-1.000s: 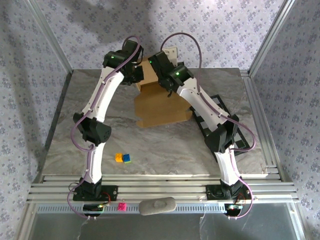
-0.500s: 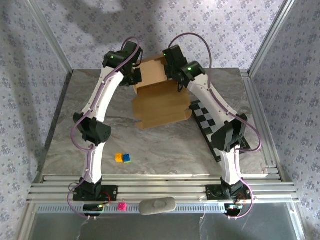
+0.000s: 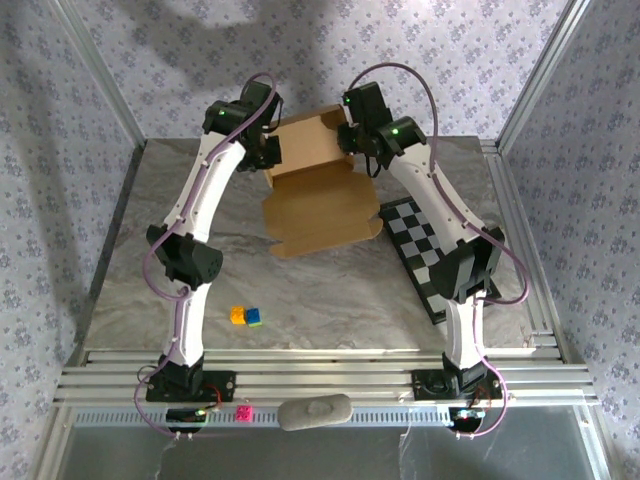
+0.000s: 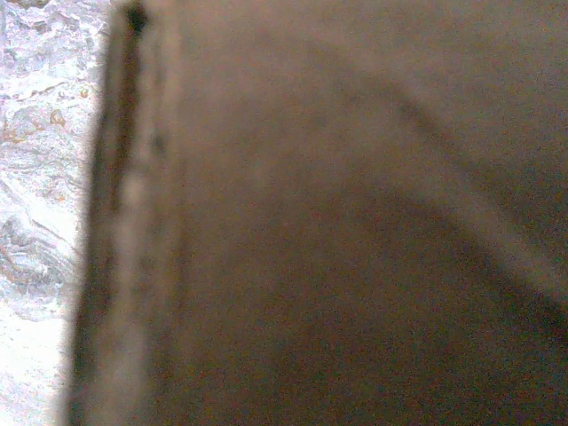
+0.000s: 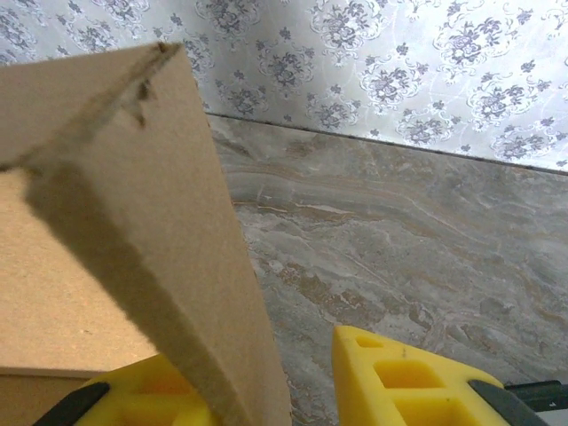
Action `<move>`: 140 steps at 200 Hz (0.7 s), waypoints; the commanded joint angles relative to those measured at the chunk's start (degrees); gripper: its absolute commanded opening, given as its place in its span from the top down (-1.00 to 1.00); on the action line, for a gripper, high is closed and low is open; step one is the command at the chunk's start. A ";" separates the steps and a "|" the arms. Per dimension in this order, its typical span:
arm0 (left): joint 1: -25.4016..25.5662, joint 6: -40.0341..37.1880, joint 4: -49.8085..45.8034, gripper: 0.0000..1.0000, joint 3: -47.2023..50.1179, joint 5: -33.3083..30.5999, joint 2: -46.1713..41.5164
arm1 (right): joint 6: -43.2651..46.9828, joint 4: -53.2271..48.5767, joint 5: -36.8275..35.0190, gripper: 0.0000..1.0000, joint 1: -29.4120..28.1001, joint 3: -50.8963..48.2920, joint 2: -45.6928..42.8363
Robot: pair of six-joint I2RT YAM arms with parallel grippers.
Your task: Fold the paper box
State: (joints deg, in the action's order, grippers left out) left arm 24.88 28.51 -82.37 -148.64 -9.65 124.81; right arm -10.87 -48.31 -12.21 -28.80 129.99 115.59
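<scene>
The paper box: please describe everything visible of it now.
The paper box is plain tan-brown cardboard, a die-cut sheet only partly folded. Its wide base panel hangs above the marble table; a rear panel stands up at the far edge. The shut left gripper is at its rear left corner; a grip cannot be confirmed. A raised flap with a rough cut edge stands between the open right gripper's yellow fingers. The near right corner appears close beside the checkerboard.

This is a robotics lab test cell. A left arm (image 3: 200,200) and a right arm (image 3: 440,215) are bolted to slotted aluminium rails (image 3: 330,385) at the edge of a marble-look table (image 3: 330,295). Metal posts (image 3: 100,75) frame wallpapered panels (image 3: 450,60), and a checkerboard (image 3: 425,245) lies on the table.
</scene>
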 commanded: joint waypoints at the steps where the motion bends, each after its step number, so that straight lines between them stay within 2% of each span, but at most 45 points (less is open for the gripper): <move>1: -1.13 -1.86 -6.33 1.00 -1.17 -1.69 1.48 | 1.01 2.98 -0.28 0.35 1.42 1.48 -2.82; 48: -1.34 -1.62 -6.42 1.00 -1.37 -1.61 1.58 | 2.14 4.07 0.10 0.22 0.65 1.22 -3.61; 100: -1.53 -1.53 -6.01 1.00 -1.50 -0.03 1.49 | 1.95 4.31 1.69 0.25 0.88 -1.12 -3.10; 124: -1.92 -1.22 -5.87 1.00 -1.48 1.57 1.56 | 1.00 6.37 4.78 0.26 0.65 -4.43 -4.59; 140: -2.37 -1.35 -5.71 1.00 -1.49 3.08 1.57 | -0.28 13.17 11.80 0.21 2.14 -12.17 -8.90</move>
State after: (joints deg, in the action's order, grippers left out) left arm 23.24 27.51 -86.98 -148.75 -9.21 125.91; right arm -9.78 -42.00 -8.67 -28.03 125.23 112.77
